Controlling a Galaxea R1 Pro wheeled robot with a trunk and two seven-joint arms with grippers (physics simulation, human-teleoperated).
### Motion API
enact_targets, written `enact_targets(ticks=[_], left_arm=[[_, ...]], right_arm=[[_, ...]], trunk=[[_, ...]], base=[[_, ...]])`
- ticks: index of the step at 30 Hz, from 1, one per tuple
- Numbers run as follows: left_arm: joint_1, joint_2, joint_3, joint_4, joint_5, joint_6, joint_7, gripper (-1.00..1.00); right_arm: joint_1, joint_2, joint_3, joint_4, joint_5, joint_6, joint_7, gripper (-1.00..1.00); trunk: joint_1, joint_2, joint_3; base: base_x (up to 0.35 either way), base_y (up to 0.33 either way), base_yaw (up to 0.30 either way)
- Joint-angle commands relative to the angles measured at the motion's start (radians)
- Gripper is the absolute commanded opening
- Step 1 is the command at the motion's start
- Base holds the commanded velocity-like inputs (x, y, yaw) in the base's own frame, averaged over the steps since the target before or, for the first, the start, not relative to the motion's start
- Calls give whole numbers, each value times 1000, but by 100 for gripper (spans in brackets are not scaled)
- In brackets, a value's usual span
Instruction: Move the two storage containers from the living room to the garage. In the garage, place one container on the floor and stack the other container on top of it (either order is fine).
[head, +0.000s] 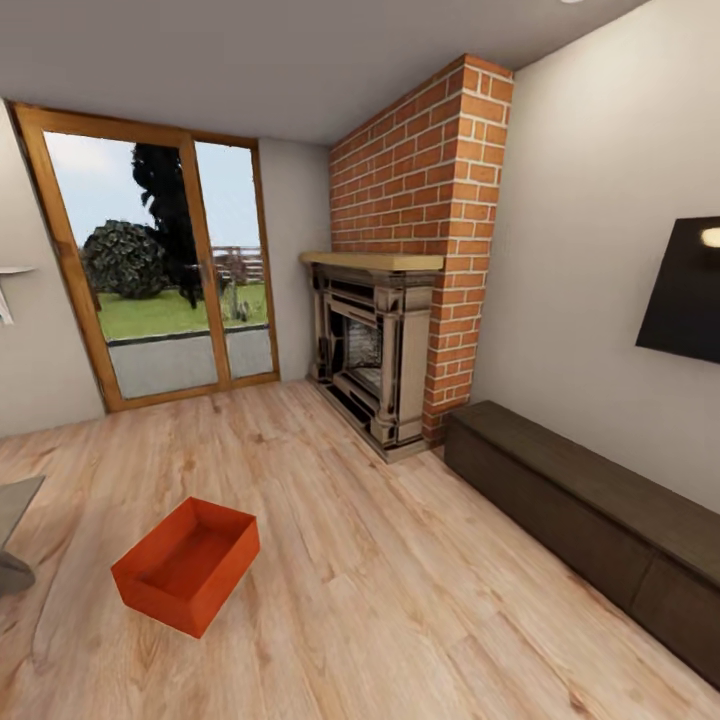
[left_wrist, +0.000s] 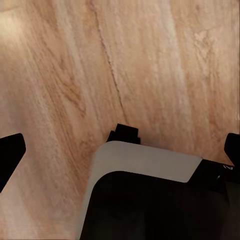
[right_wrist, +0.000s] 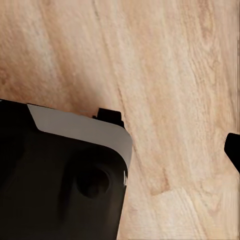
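- Nearest, both wrist views look down on light wood plank floor (left_wrist: 150, 60) past the robot's dark base: left gripper (left_wrist: 122, 150) fingers stand wide apart, empty; whether the right gripper is apart or together cannot be told.
- Head view, lower left: one orange storage container (head: 187, 565) rests on the planks, so carrying seems not yet begun.
- Farther: brick fireplace (head: 385, 350), glass doors (head: 160, 270).

Open plank floor (head: 330, 560) — bench (head: 600, 520) alongside
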Motion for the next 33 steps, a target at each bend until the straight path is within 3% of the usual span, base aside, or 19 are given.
enact_targets(ticks=[1, 21, 33], left_arm=[[-1, 0, -2, 1, 7, -3, 2, 100], [-1, 0, -2, 1, 7, -2, 2, 100], [-1, 0, -2, 1, 7, -2, 2, 100]], right_arm=[[-1, 1, 8, 3, -9, -6, -1, 100], [-1, 1, 6, 3, -11, -9, 7, 100], [-1, -1, 7, 3, -10, -10, 6, 100]], trunk=[[1, -1, -1], [1, -1, -1], [1, -1, -1]], base=[[300, -189, 0], [300, -191, 4], [300, -194, 235]])
